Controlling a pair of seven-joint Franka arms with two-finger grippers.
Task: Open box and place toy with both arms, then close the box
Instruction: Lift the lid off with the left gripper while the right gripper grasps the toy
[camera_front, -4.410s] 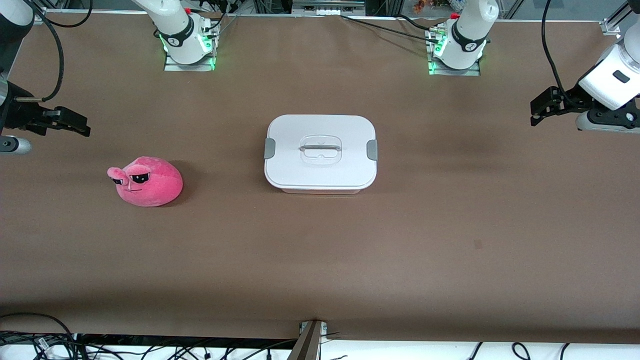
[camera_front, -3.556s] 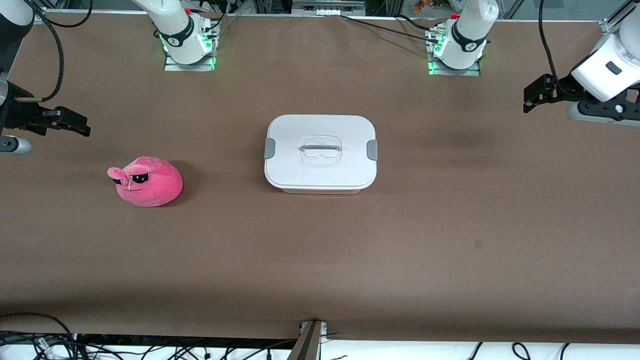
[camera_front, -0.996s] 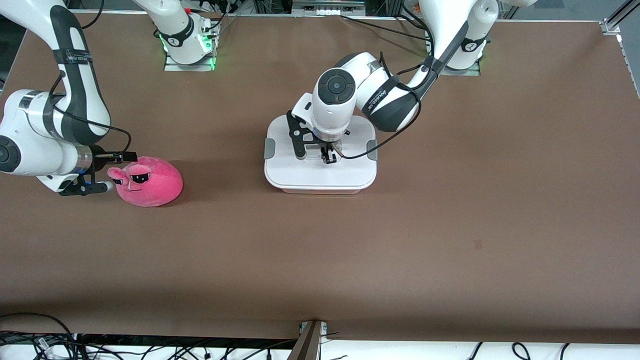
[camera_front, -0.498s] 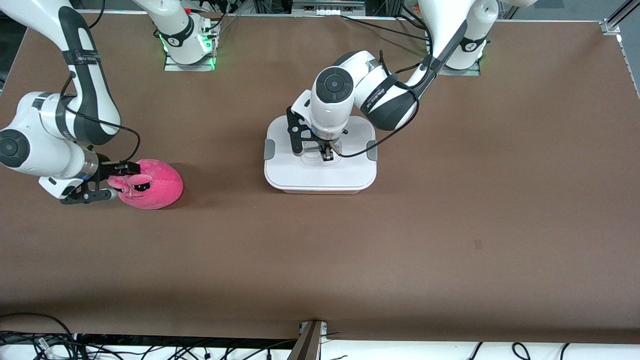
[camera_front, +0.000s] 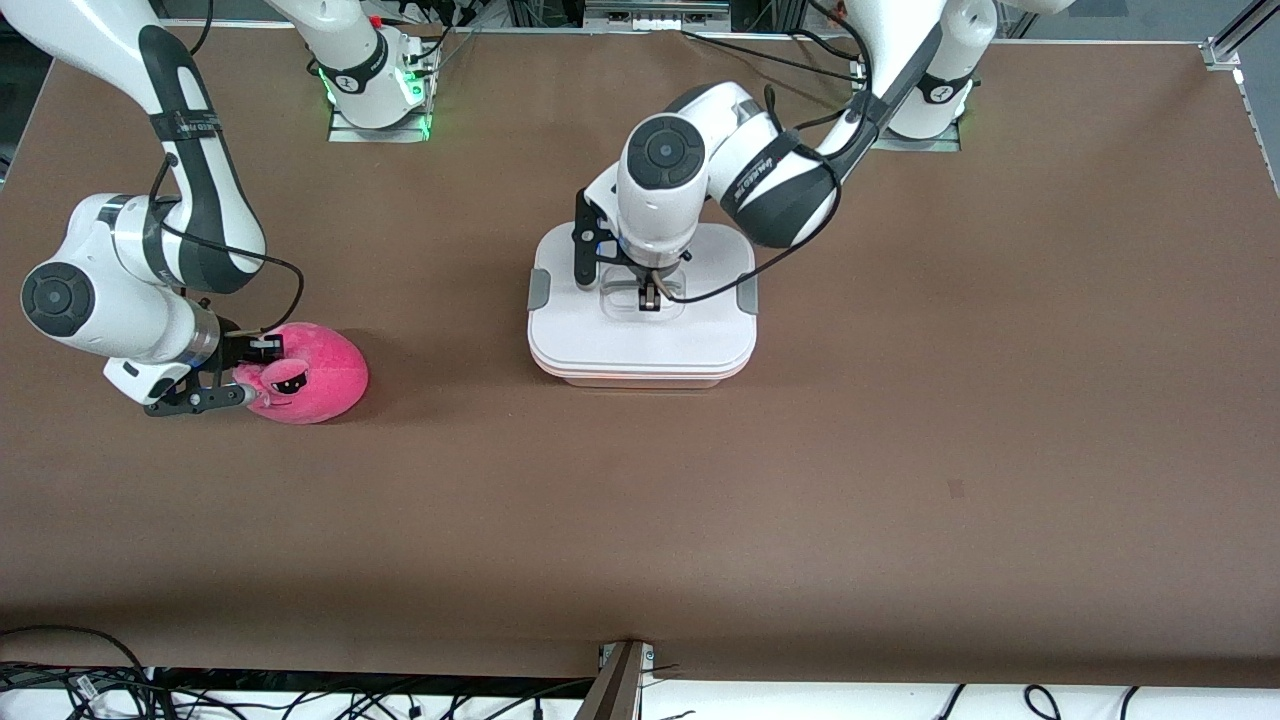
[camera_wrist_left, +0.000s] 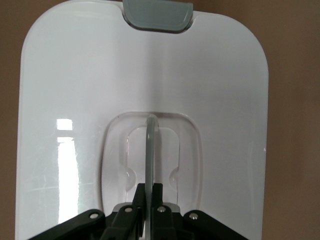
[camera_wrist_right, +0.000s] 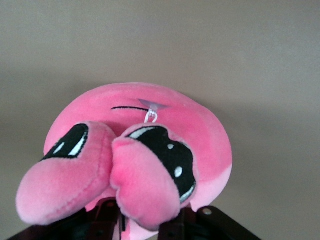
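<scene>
The box (camera_front: 640, 378) stands mid-table, a strip of its pale pink tub showing under the white lid (camera_front: 600, 335). My left gripper (camera_front: 648, 297) reaches down over the lid and is shut on the clear handle (camera_wrist_left: 151, 145), which stands upright between its jaws (camera_wrist_left: 151, 197). The lid's near edge sits slightly raised off the tub. The pink toy (camera_front: 320, 370) lies toward the right arm's end of the table. My right gripper (camera_front: 245, 378) is low at the toy's face, closing on the plush snout. In the right wrist view the toy (camera_wrist_right: 200, 130) bulges over the dark fingers (camera_wrist_right: 172, 226).
Grey clips (camera_front: 539, 289) (camera_front: 746, 293) sit at the lid's two ends. The arm bases (camera_front: 378, 100) (camera_front: 915, 110) stand farthest from the front camera. A metal bracket (camera_front: 620, 680) and loose cables (camera_front: 80, 690) line the nearest table edge.
Both arms came in from the table ends. The left gripper shut on the handle and the lid rose slightly, showing the pink tub. The right gripper began closing on the toy's face, nudging it.
</scene>
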